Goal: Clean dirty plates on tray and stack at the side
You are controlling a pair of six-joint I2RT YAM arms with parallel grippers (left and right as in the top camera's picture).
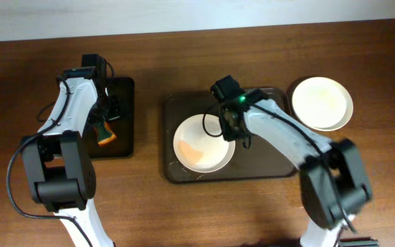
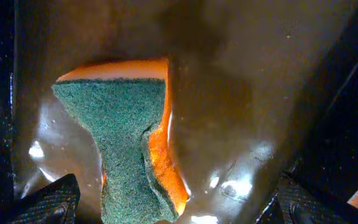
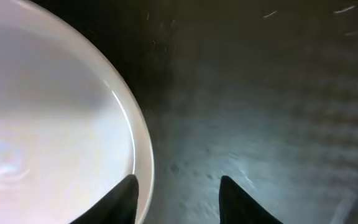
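A dirty white plate (image 1: 197,147) with an orange smear lies on the brown tray (image 1: 266,165). My right gripper (image 1: 228,127) is open at the plate's right rim. In the right wrist view one finger is over the plate (image 3: 48,112) and the other over the tray (image 3: 260,106), so the gripper (image 3: 178,186) straddles the rim. A green-and-orange sponge (image 1: 105,135) lies on a small black tray (image 1: 123,92). My left gripper (image 1: 108,110) hovers over it. In the left wrist view the sponge (image 2: 123,124) lies between the wide-open fingers (image 2: 176,186), untouched.
A clean white plate stack (image 1: 322,103) sits on the wooden table right of the brown tray. The small black tray's wet surface (image 2: 241,81) fills the left wrist view.
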